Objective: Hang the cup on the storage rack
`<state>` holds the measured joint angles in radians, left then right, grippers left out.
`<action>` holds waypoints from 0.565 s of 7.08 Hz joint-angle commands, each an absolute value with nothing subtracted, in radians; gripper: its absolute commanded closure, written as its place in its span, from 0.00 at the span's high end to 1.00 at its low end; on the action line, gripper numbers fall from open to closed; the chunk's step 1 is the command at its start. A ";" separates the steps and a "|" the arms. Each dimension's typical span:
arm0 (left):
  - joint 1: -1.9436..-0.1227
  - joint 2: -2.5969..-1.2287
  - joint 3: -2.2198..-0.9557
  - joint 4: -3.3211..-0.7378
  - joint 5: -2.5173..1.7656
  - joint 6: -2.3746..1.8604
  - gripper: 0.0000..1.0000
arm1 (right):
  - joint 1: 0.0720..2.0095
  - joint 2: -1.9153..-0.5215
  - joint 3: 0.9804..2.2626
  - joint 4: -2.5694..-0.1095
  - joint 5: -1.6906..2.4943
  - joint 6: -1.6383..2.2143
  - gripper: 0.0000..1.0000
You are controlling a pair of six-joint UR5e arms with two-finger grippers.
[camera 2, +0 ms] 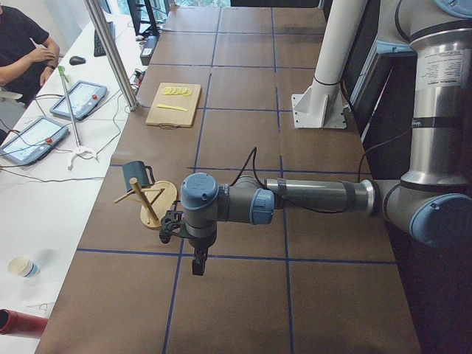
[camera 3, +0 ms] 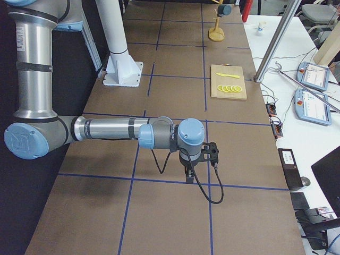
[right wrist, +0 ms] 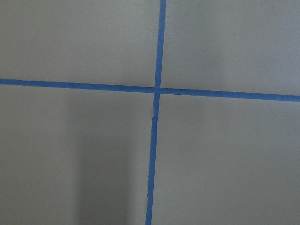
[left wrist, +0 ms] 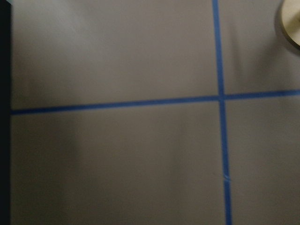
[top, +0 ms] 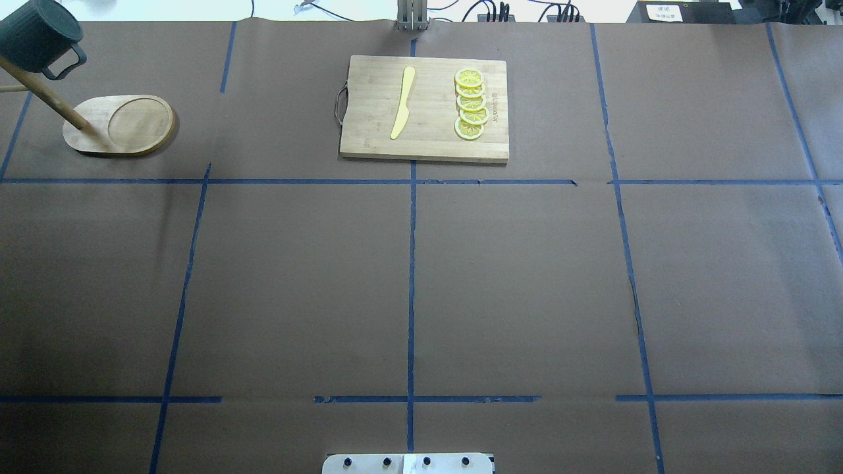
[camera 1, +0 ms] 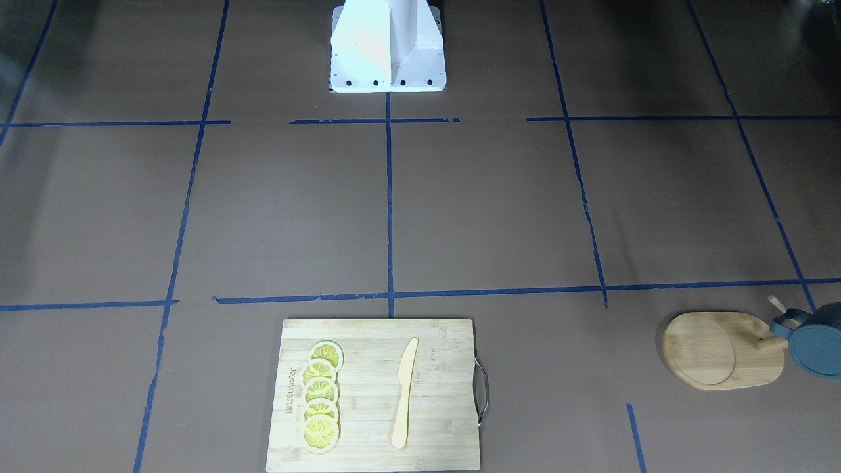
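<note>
The dark teal-grey cup hangs by its mouth over a peg of the bamboo storage rack at the table's far left corner. Both also show in the front view, cup and rack, and in the left side view, cup and rack. My left gripper hangs above the table, clear of the rack, and holds nothing; I cannot tell whether it is open or shut. My right gripper hangs over the table far from the rack; I cannot tell its state either.
A bamboo cutting board with a yellow knife and several lemon slices lies at the far middle. Blue tape lines cross the brown table. The robot base stands at the near edge. An operator sits beyond the table.
</note>
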<state>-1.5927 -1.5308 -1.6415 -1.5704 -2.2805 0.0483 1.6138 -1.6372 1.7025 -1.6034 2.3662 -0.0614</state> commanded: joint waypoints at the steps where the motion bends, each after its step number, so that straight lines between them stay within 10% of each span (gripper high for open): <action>1: -1.577 -1.532 -1.640 -1.540 -2.318 0.060 1.00 | 1.614 -1.640 1.698 -1.605 2.370 -0.061 1.00; 4: -1.577 -1.529 -1.640 -1.537 -2.328 0.060 1.00 | 1.614 -1.644 1.651 -1.603 2.419 -0.061 1.00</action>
